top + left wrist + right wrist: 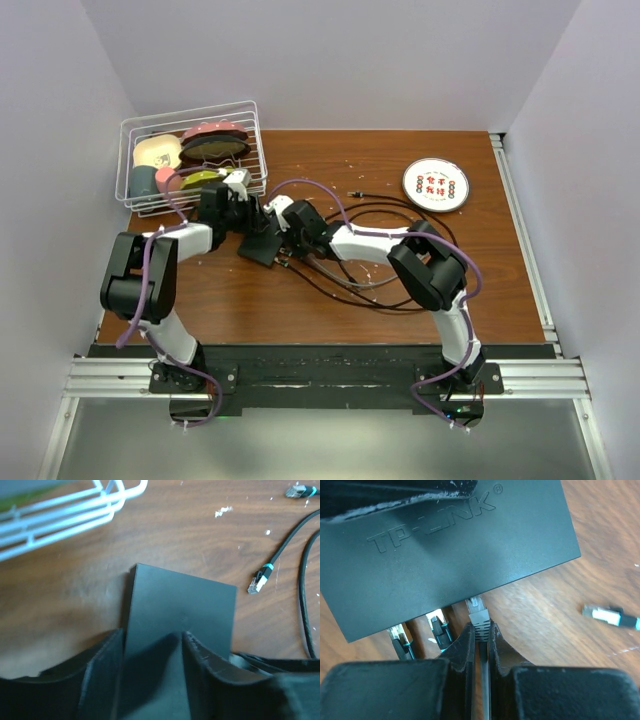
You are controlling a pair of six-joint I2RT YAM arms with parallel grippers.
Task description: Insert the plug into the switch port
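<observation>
**Plug alignment before the push**

Note the right gripper (480,630) clamped shut on the clear-and-white network plug (477,611), grey cable trailing back between the fingers. Find the plug's nose at the near long edge of the flat matte-black rectangular switch box (460,555), just right of two seated plugs (437,630). Entry into the switch port impossible to confirm, with the socket mouth hidden under the box's top face. Treat the left gripper (150,640) as an unknown: fingers about the box, one beside its edge and one over its top, clamping or merely straddling, cannot tell.

Square the plug to the edge first, parallel with its seated neighbours. Push straight along the cable's line, low over the wooden bench (545,630), without twisting. Brace the box from the far side, or expect a skid away from the push. Judge depth against the neighbours and stop once level with them. Ignore the loose plug (607,616) lying well apart on the right.
</observation>
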